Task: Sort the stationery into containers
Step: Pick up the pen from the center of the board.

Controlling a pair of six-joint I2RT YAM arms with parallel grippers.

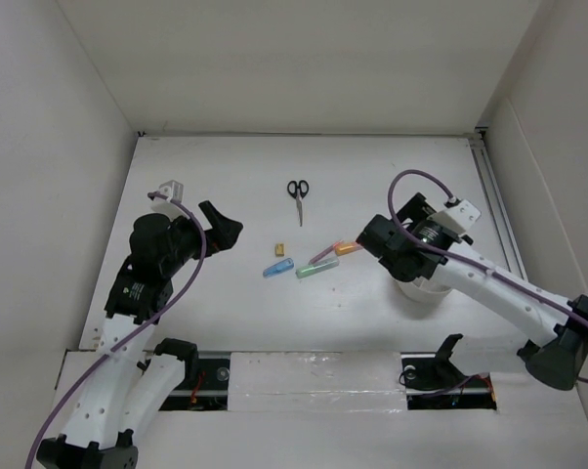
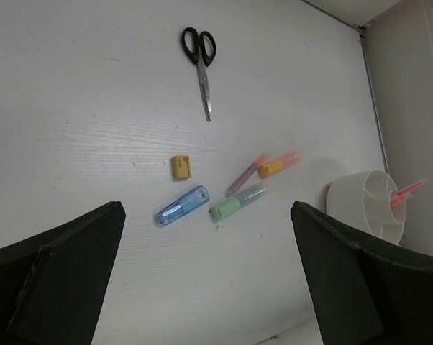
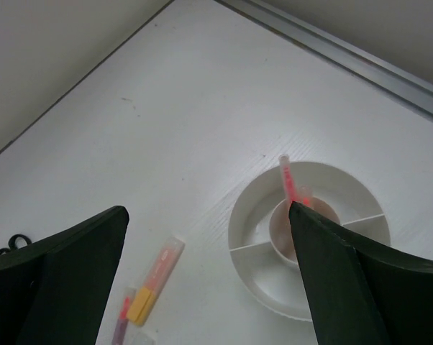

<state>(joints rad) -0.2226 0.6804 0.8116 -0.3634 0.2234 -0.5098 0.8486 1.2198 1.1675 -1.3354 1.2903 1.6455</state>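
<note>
Left wrist view: left gripper (image 2: pixel 206 233) has its jaws spread wide with nothing between them, hovering over the white table (image 2: pixel 73 108). Straight ahead, nearest the fingers, lie a blue marker (image 2: pixel 181 206) and, just to its right, a green marker (image 2: pixel 236 204), close together end to end. A small yellow block (image 2: pixel 181 167) sits just beyond the blue marker, apart from it; there is a dark mark on its top, too small to read. A thin purple pen (image 2: pixel 245 175) lies slanted just beyond the green marker, and an orange marker (image 2: pixel 279 164) is at the pen's right side; I cannot tell whether they touch. The black-handled scissors (image 2: pixel 201 61) are far ahead, closed, well apart from the rest, blades pointing back toward the gripper. A round white cup (image 2: pixel 367 205) stands ahead-right, past the right finger, with a red pen (image 2: pixel 407 192) leaning inside it.

Right wrist view: right gripper (image 3: pixel 206 223) is also spread wide and empty. The cup sits just ahead, by the right finger, which hides part of it. The red pen stands tilted in the centre well, its top leaning over the ring compartments. The orange marker is near the left finger.

Top external view: the cup is mostly hidden under the right arm. No writing is readable on any item.
</note>
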